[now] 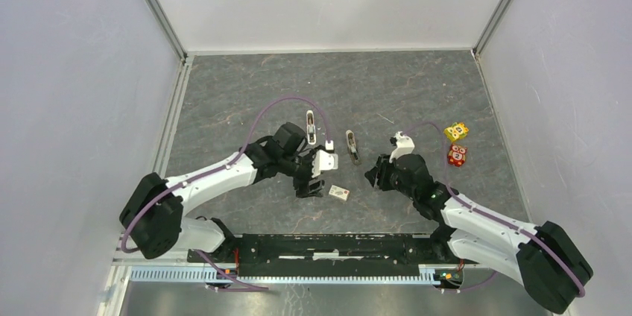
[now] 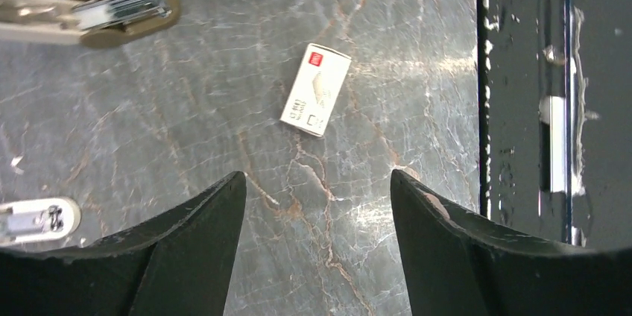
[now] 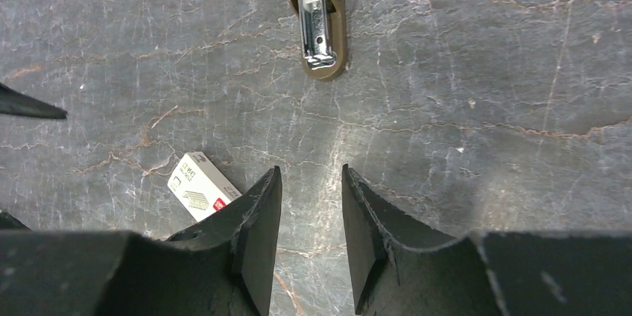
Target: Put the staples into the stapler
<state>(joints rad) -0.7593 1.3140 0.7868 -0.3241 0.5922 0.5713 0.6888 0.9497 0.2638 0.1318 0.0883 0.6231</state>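
Observation:
The whitish staple box with a red mark lies flat on the grey marble table. It also shows in the left wrist view and, partly behind a finger, in the right wrist view. No loose staples show. Two staplers lie open: a tan one and a white one, each with a metal channel. My left gripper is open and empty, just left of the box. My right gripper is open and empty, right of the box and below the tan stapler.
A yellow cartoon-face cube and a red one sit at the right. A black rail runs along the near edge between the arm bases. Grey walls close in both sides and the back.

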